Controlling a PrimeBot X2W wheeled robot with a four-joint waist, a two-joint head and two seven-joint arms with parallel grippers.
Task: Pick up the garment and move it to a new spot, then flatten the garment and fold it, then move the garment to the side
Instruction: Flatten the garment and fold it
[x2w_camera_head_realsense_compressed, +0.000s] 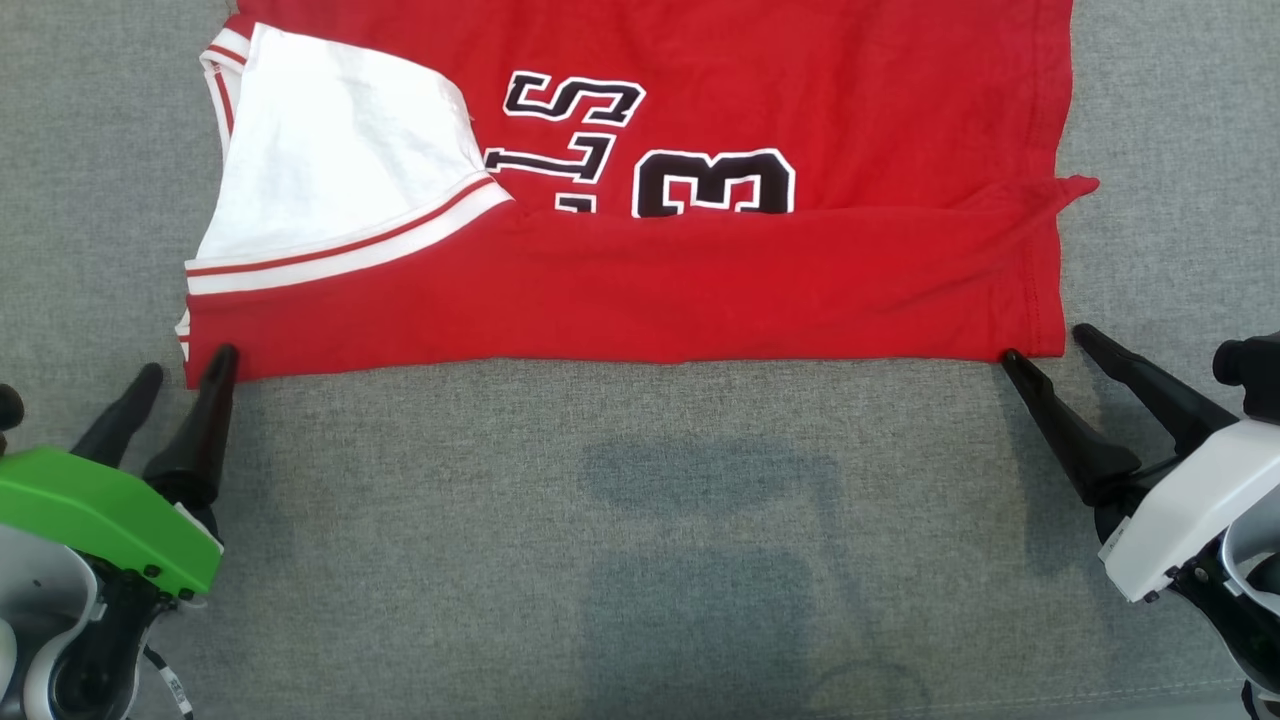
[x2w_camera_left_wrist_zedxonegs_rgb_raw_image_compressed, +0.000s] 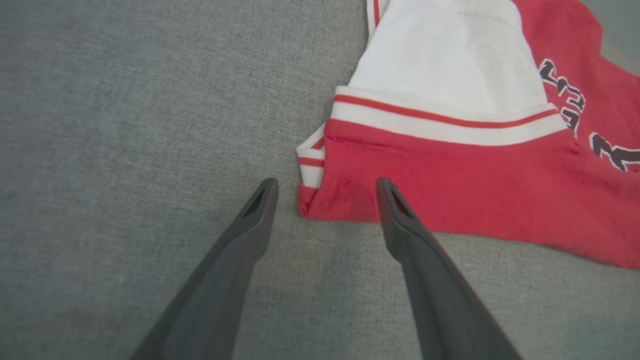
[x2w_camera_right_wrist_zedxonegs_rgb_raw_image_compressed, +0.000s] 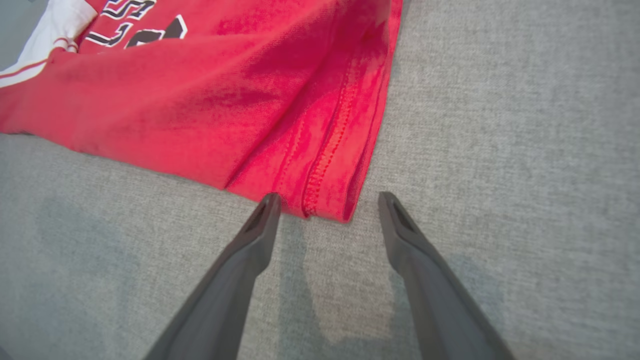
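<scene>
At garment near corners | left end effector apart | right end effector apart

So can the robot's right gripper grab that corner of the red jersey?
Probably yes: the right gripper is open, with the stitched corner of the red jersey lying between its fingertips on the grey cloth surface and nothing in the way.

Spread left gripper and right gripper flank garment.
</scene>
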